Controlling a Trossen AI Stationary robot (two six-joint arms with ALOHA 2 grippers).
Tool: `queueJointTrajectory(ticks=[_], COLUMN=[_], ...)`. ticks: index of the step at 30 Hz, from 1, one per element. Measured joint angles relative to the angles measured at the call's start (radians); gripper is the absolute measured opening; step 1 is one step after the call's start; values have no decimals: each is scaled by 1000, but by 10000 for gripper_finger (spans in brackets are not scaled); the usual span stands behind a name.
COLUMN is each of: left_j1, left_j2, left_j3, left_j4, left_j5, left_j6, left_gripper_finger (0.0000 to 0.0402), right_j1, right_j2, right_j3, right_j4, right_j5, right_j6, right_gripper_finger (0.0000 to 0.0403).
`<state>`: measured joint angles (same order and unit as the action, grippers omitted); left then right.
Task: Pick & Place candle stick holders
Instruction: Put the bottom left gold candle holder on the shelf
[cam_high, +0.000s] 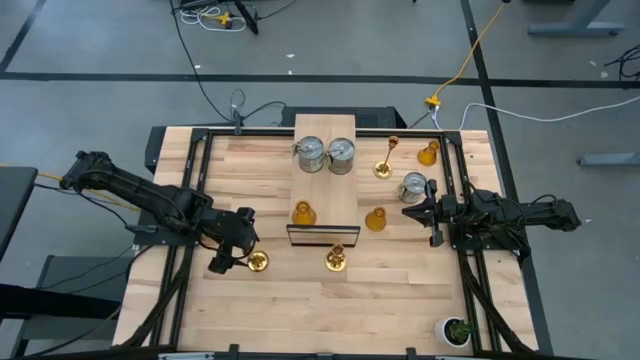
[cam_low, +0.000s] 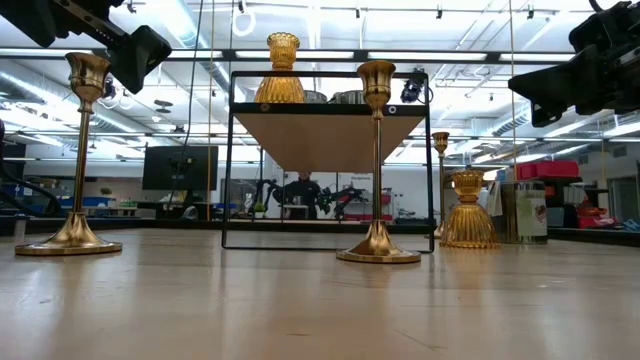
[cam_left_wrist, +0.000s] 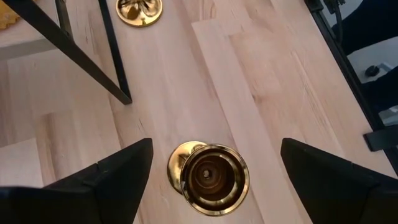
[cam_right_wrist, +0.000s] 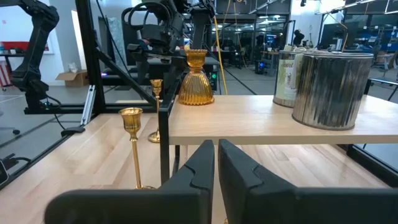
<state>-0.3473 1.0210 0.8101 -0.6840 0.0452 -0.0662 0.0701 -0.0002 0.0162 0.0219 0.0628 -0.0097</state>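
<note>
The left gripper (cam_high: 235, 258) hangs at about 8 o'clock on the table (cam_high: 400, 290), its fingers (cam_left_wrist: 118, 177) spread wide and holding nothing. A gold candlestick (cam_left_wrist: 211, 177) stands upright directly below, between the two fingers and touching neither. A second candlestick (cam_high: 335, 260) stands near 6 o'clock, just in front of the small black-framed shelf (cam_high: 325, 200) at the centre. On the shelf top sit one amber holder (cam_high: 303, 213) and, behind it, two cans (cam_high: 326, 155). At 3 o'clock the right gripper (cam_high: 412, 212) rests with its fingers pressed together, empty. Near it stand a second amber holder (cam_high: 376, 219) and a third can (cam_high: 413, 186). Farther back, toward 1 o'clock, are the third candlestick (cam_high: 385, 165) and the last amber holder (cam_high: 428, 154).
</note>
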Motion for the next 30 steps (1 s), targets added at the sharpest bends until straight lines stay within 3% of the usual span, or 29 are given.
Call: queueJointTrajectory(ticks=[6, 22, 30], left_j1=[0, 0, 0], left_j2=[0, 0, 0], left_j3=[0, 0, 0], left_j4=[-1, -10, -10], left_j5=[-4, -8, -8], left_j6=[1, 1, 0], left_gripper_finger=[340, 208, 170], right_j1=[0, 0, 0], right_j2=[0, 0, 0], right_j3=[0, 0, 0], right_j4=[0, 0, 0], right_j5=[0, 0, 0], right_j6=[0, 0, 0], right_gripper_finger=[27, 27, 27])
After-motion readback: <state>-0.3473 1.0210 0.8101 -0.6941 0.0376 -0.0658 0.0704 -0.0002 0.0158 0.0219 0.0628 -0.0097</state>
